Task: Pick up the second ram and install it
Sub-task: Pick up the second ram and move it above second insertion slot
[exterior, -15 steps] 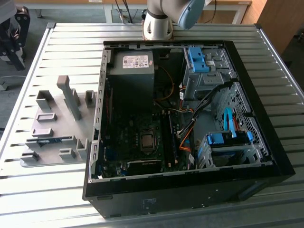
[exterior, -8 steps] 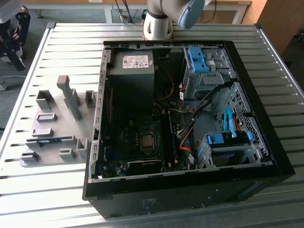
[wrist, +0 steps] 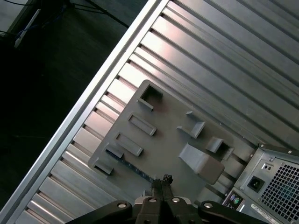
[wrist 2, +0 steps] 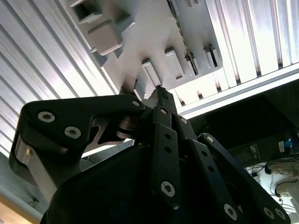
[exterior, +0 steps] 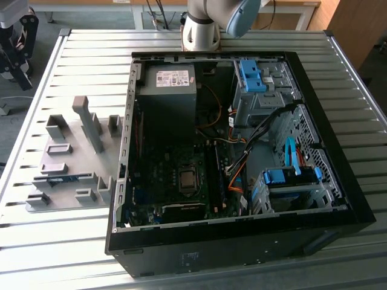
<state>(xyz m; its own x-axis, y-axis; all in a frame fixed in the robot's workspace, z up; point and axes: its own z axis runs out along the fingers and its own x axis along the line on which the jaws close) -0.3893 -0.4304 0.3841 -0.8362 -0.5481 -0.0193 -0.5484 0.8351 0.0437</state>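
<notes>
The second ram (exterior: 58,179), a thin blue-green stick with dark chips, stands on edge in a slot of the grey holder plate (exterior: 78,158) on the tabletop (exterior: 60,241). Any print on it is too small to read. The gripper (wrist: 161,181) hangs above that plate, its fingers (wrist 2: 162,99) pressed together and holding nothing.

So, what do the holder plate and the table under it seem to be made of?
Holder plate: probably moulded or printed plastic, matt uniform grey, soft edges. Table: likely aluminium, bare and ribbed, with bright metallic glare along its slats.
</notes>
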